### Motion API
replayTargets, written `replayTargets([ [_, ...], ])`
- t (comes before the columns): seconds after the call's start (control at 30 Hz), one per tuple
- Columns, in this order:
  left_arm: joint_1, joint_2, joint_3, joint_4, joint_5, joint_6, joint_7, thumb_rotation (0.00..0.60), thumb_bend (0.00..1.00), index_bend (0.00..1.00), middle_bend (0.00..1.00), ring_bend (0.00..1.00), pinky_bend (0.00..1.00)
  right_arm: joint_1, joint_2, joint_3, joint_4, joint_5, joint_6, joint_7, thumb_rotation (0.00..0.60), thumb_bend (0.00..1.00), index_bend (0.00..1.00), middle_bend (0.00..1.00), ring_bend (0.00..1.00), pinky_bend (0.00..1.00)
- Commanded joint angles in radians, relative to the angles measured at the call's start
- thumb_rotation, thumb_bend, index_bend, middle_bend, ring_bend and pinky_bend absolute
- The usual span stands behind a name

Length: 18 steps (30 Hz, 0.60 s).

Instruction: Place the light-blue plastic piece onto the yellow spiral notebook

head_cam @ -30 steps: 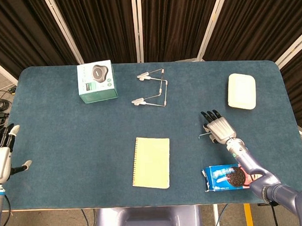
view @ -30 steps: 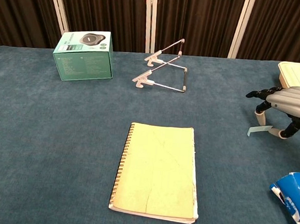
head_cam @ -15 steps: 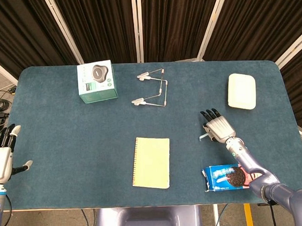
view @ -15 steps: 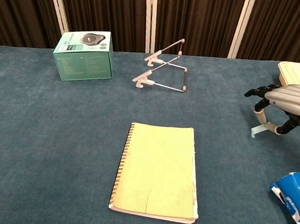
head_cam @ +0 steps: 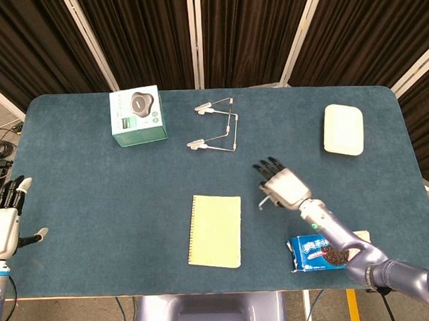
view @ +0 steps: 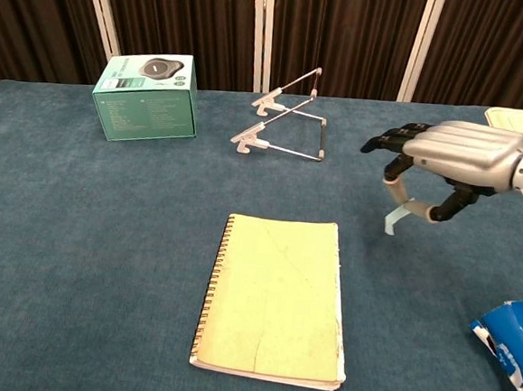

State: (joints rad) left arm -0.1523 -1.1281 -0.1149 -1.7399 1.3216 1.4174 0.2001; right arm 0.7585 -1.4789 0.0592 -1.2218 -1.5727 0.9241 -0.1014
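From the head view, we see our right hand (head_cam: 282,187) holding the light-blue plastic piece (head_cam: 262,200) just right of the yellow notebook (head_cam: 215,231); our left hand (head_cam: 5,223) hangs spread and empty off the bench (head_cam: 96,200) edge.

In the chest view, the piece (view: 396,217) dangles pinched beneath the right hand (view: 446,156), above the bench (view: 86,236), beside the notebook (view: 276,296).
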Motion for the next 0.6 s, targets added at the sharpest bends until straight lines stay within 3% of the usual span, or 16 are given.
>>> replayTargets([
  [0.03, -0.001, 0.005, 0.0, 0.0, -0.003, -0.006, -0.01, 0.6, 0.0, 0.0, 0.0, 0.0, 0.0, 0.085, 0.004, 0.056, -0.148, 0.058, -0.104, -0.218, 0.6, 0.44, 0.71, 0.07, 0.0, 0.0],
  [0.3, -0.001, 0.018, 0.0, 0.001, -0.006, -0.013, -0.045, 0.6, 0.0, 0.0, 0.0, 0.0, 0.0, 0.169, -0.066, 0.098, -0.208, 0.226, -0.219, -0.493, 0.6, 0.44, 0.72, 0.07, 0.0, 0.0],
  [0.6, -0.007, 0.029, 0.0, 0.005, -0.01, -0.031, -0.073, 0.6, 0.0, 0.0, 0.0, 0.0, 0.0, 0.202, -0.118, 0.079, -0.232, 0.357, -0.218, -0.649, 0.6, 0.44, 0.72, 0.07, 0.0, 0.0],
])
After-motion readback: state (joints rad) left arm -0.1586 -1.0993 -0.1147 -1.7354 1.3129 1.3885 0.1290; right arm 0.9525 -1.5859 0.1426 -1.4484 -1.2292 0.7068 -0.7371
